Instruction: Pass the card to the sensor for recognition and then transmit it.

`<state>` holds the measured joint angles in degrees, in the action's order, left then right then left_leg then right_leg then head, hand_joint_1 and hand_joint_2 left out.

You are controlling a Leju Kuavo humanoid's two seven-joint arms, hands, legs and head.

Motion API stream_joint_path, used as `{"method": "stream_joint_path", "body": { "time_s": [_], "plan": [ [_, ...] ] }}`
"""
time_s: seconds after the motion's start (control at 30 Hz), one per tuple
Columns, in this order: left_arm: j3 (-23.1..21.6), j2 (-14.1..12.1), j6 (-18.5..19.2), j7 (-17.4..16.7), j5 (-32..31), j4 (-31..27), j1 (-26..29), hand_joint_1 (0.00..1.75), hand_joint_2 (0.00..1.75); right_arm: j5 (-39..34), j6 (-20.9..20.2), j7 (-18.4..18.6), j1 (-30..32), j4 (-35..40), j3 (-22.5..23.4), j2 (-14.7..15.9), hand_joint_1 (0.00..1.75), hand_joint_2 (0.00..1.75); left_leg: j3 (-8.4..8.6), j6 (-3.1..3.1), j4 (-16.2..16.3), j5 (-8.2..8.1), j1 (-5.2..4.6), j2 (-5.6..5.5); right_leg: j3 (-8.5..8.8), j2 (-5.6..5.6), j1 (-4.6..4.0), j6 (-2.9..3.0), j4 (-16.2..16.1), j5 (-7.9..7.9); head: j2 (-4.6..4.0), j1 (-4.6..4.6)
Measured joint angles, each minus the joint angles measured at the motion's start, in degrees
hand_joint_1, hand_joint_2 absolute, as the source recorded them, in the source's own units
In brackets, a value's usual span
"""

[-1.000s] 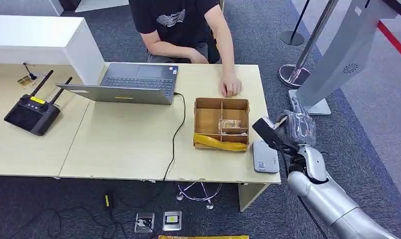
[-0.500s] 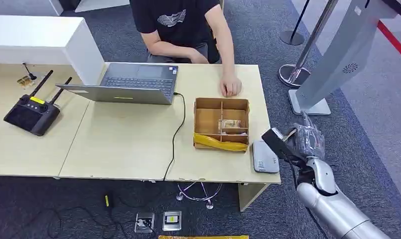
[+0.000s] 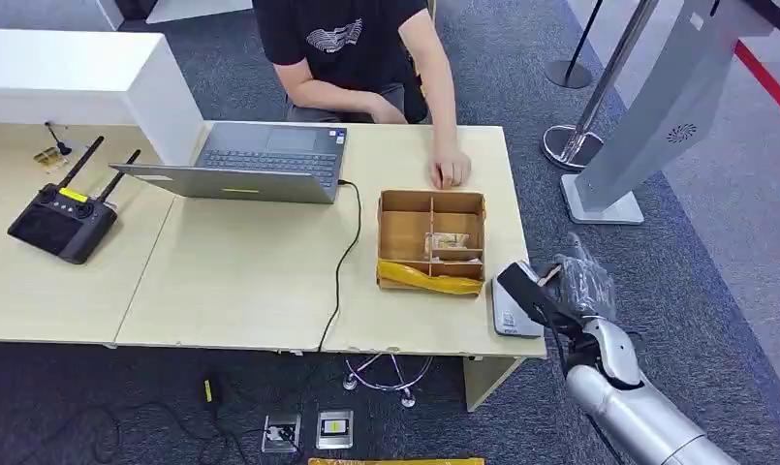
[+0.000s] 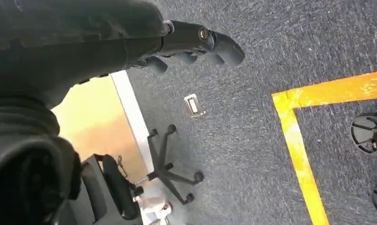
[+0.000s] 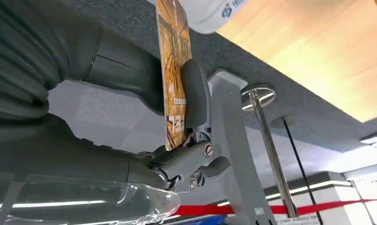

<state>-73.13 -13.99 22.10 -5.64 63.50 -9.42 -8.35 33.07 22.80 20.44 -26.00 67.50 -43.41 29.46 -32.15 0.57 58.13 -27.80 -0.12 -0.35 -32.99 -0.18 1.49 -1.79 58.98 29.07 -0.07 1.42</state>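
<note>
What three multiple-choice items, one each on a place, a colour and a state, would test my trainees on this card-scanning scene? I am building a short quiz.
1. Where does the grey sensor lie?
A. beside the laptop
B. on the table's near right corner
C. inside the box

2. What colour is the bag lying across the near side of the cardboard box?
A. yellow
B. blue
C. white

3. What is the right robot hand doing?
A. hanging open
B. resting on the laptop
C. holding the card

Answers: B, the sensor sits by the table edge, right of the box; A, the bag is yellow; C, the right wrist view shows the card pinched between thumb and fingers.
</note>
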Motion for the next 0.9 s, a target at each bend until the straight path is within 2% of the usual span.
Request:
{"method": "stream_joint_path", "body": {
  "time_s": [0.3, 0.63, 0.8, 0.9],
  "plan": [
    [0.0, -0.1, 0.0, 0.2, -0.2, -0.8, 0.0, 0.00, 0.00, -3.7, 2.2, -1.4, 1.5, -2.4, -0.9, -0.9, 1.75, 1.75, 0.02, -0.03, 0.0, -0.02, 0.02, 0.01, 0.02, 0.01, -0.02, 0.01, 0.0, 0.00, 0.00, -0.02],
    [0.0, -0.1, 0.0, 0.2, 1.2, -1.5, 0.0, 0.00, 0.00, -9.2, 2.4, -3.9, 1.2, -7.1, -0.8, -2.5, 1.75, 1.75, 0.16, -0.03, 0.0, -0.02, 0.02, 0.02, 0.15, 0.03, -0.02, 0.01, 0.0, 0.00, 0.00, 0.00],
    [0.0, -0.1, 0.0, 0.2, 1.4, -1.9, 0.0, 0.00, 0.00, -10.7, 4.1, -6.7, 0.1, -9.4, -0.8, -3.4, 1.75, 1.75, 0.16, -0.03, 0.0, -0.01, 0.02, 0.02, 0.17, 0.03, -0.02, 0.01, 0.0, -0.01, 0.00, 0.00],
    [0.0, -0.1, 0.0, 0.2, 1.3, -1.9, 0.0, 0.00, 0.00, -9.4, 3.9, -5.8, -2.2, -9.5, -0.8, -3.7, 1.75, 1.75, 0.16, -0.02, 0.0, 0.02, 0.01, 0.03, 0.15, 0.04, -0.01, 0.04, 0.0, -0.04, 0.00, -0.02]
  ]
}}
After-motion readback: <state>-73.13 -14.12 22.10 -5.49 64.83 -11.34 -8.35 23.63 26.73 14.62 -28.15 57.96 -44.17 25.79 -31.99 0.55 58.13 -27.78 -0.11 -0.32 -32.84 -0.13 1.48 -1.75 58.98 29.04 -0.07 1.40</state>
